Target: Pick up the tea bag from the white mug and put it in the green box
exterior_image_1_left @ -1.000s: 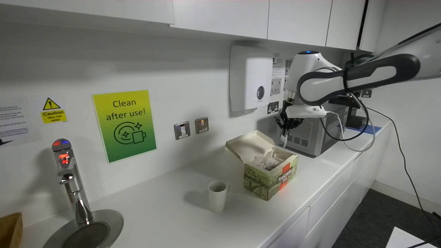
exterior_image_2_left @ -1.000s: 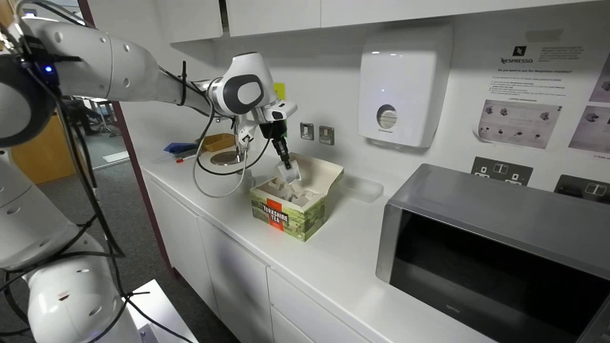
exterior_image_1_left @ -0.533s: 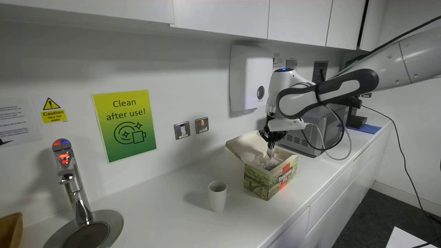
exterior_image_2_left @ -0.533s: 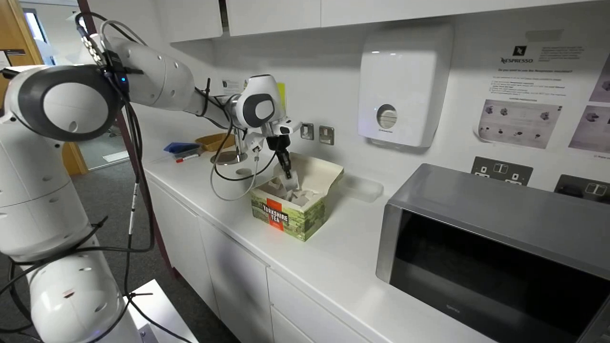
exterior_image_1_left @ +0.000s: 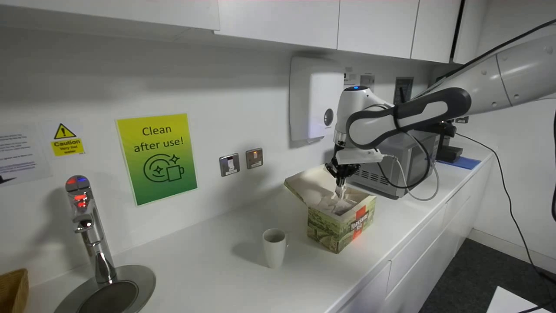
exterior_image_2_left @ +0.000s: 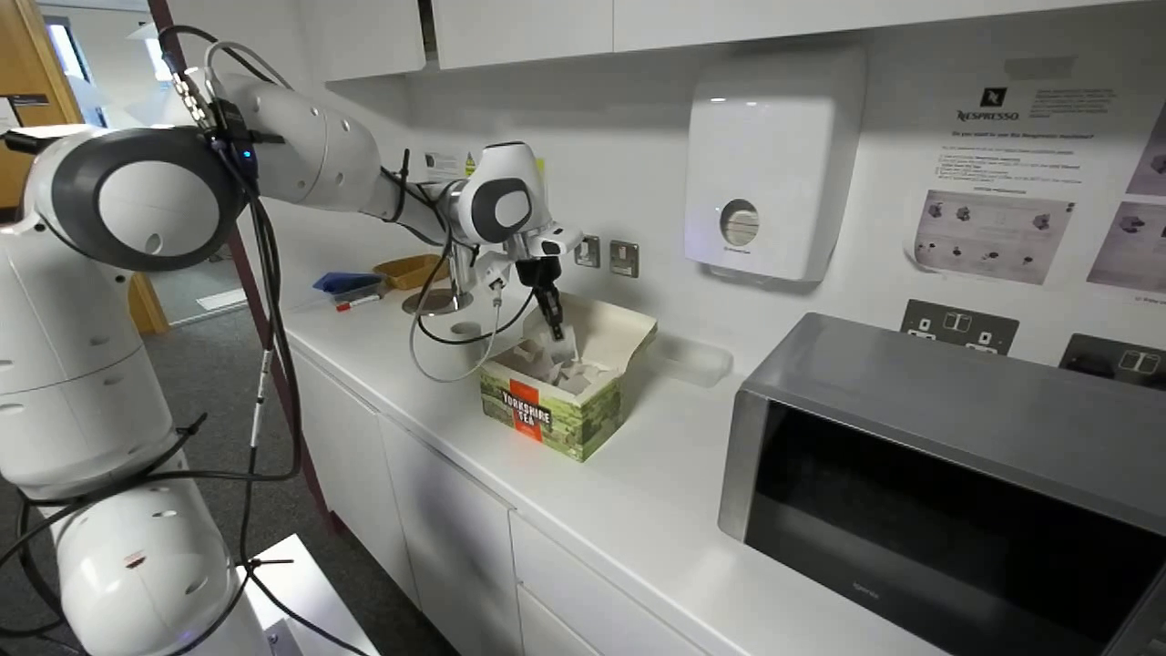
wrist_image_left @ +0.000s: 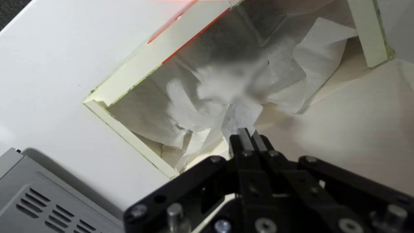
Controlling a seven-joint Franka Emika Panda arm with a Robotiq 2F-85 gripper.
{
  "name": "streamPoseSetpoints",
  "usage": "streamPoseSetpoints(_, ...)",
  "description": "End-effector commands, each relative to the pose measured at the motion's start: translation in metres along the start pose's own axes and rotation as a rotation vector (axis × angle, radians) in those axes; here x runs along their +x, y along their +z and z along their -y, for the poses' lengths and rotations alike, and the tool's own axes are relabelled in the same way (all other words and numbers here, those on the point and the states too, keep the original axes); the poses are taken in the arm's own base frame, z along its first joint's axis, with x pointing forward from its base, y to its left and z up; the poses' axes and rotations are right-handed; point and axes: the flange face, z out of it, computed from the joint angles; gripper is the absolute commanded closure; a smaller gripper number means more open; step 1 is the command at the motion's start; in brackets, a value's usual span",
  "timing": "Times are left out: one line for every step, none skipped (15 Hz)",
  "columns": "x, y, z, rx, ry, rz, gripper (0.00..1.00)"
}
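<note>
In an exterior view the tap is standing at lower left, the mug upright at lower centre, the box open just right of centre. In the wrist view, at bottom centre, the claw is clenching a tea bag, which is hanging at the box's opening; whether it is touching the bags below is unclear.

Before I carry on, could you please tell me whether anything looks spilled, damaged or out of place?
No spill or damage stands out. The white mug stands upright and the green box sits flat on the counter, lid open. Only the tea bags inside look untidy: they lie jumbled at odd angles rather than in rows.
</note>
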Motion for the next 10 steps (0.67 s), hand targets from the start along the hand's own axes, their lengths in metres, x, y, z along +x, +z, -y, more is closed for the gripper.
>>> streamPoseSetpoints(-0.014,-0.028,-0.006,-0.008,-0.020,-0.045,1.00)
streamPoseSetpoints(-0.019,-0.032,-0.005,-0.006,-0.029,-0.050,1.00)
streamPoseSetpoints(-0.023,-0.034,-0.004,-0.003,-0.035,-0.053,1.00)
streamPoseSetpoints(-0.027,-0.034,-0.003,-0.003,-0.038,-0.052,1.00)
streamPoseSetpoints(-0.031,-0.033,-0.003,-0.002,-0.041,-0.047,1.00)
streamPoseSetpoints(-0.035,-0.032,-0.003,-0.002,-0.043,-0.043,1.00)
streamPoseSetpoints(-0.039,-0.028,-0.004,-0.003,-0.044,-0.035,1.00)
streamPoseSetpoints(-0.041,-0.025,-0.005,-0.007,-0.043,-0.028,1.00)
streamPoseSetpoints(-0.043,-0.020,-0.006,-0.011,-0.042,-0.018,1.00)
streamPoseSetpoints(-0.046,-0.016,-0.008,-0.014,-0.042,-0.008,1.00)
